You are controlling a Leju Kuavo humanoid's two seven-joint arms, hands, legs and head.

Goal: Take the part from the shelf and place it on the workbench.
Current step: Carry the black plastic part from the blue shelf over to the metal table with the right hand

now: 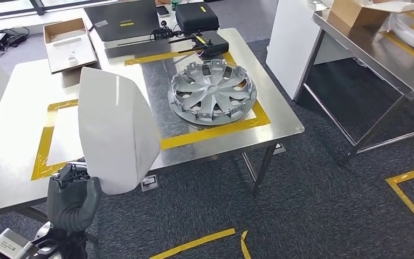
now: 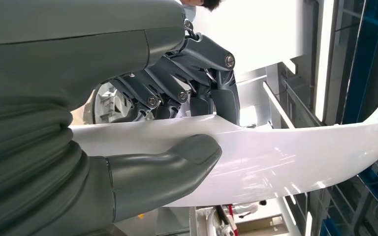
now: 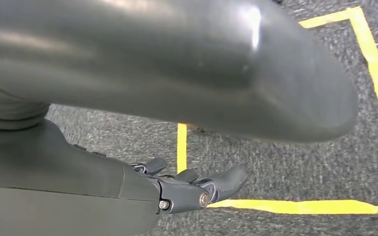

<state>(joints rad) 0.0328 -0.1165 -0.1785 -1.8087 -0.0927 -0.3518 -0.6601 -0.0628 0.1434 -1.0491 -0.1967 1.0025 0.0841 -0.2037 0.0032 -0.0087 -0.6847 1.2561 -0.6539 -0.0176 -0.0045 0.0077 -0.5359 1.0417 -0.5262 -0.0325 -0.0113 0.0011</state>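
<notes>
Over the steel bench's [image 1: 21, 113] near-left edge, left robot hand [image 1: 74, 195] pinches a glossy white curved panel [image 1: 116, 129], long axis upright; right robot hand [image 3: 197, 189] hangs spread.

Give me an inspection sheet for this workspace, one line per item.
Surface: steel workbench with yellow tape rectangles.
Job's things: white curved plastic panel, held above the bench's near edge.
Clutter: silver hubcap; open cardboard box; black case; dark flat device.
Hands: left robot hand grips the panel; right robot hand hangs above carpet, holding nothing.
Cables: black leads by the case.
Surroundings: grey carpet, second steel table.
</notes>
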